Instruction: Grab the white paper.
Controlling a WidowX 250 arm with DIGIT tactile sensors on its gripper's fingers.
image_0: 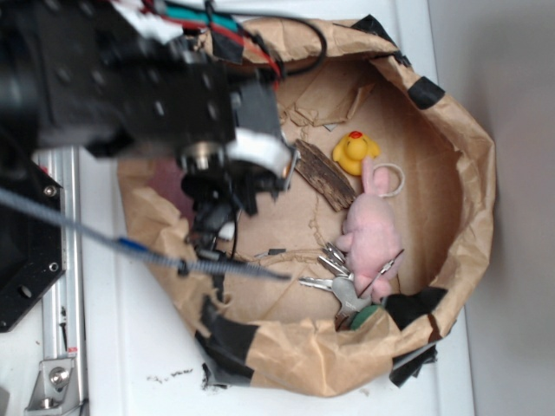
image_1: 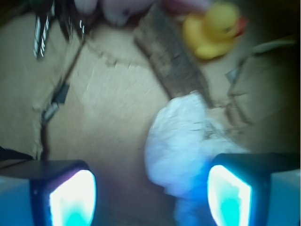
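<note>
- gripper (image_1: 150,195) jaws spread wide, both pads (image_1: 73,197) visible at bottom of wrist view, nothing pinched
- white paper (image_1: 181,143) lies on the brown bag floor between the pads, closer to the right one, touching the lower end of the bark strip (image_1: 171,54)
- exterior view: arm hides the paper
- rubber duck (image_0: 354,152), pink plush toy (image_0: 371,238), keys (image_0: 334,277) sit apart on the far side of the bag (image_0: 468,173)

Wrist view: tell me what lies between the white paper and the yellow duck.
In the wrist view, the brown bark-like strip lies between the white paper and the yellow duck.
</note>
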